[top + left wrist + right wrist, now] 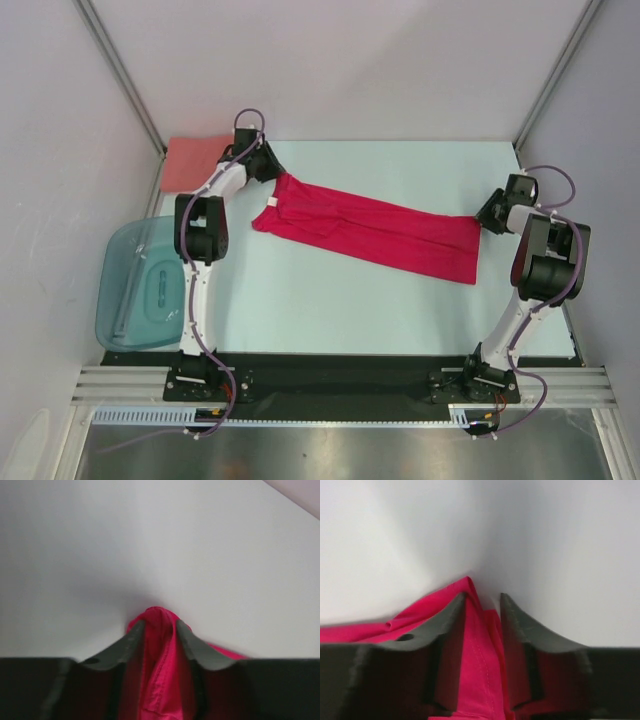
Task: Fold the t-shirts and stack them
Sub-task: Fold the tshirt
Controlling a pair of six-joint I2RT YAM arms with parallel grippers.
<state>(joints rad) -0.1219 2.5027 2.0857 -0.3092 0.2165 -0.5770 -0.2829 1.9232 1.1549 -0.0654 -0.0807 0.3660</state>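
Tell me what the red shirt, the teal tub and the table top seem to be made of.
Red shirt: soft matt cloth, probably a cotton knit; it creases and shows a stitched seam. Tub: glossy translucent plastic; you can see through its wall. Table top: smooth, pale, matt sheet; which material, I cannot tell.

My fingers (pixel 125 650) look like dull, dark, smooth plastic. The crimson t-shirt (pixel 480 670) is soft matt cloth with a stitched hem. The table (pixel 400 320) is smooth and matt.
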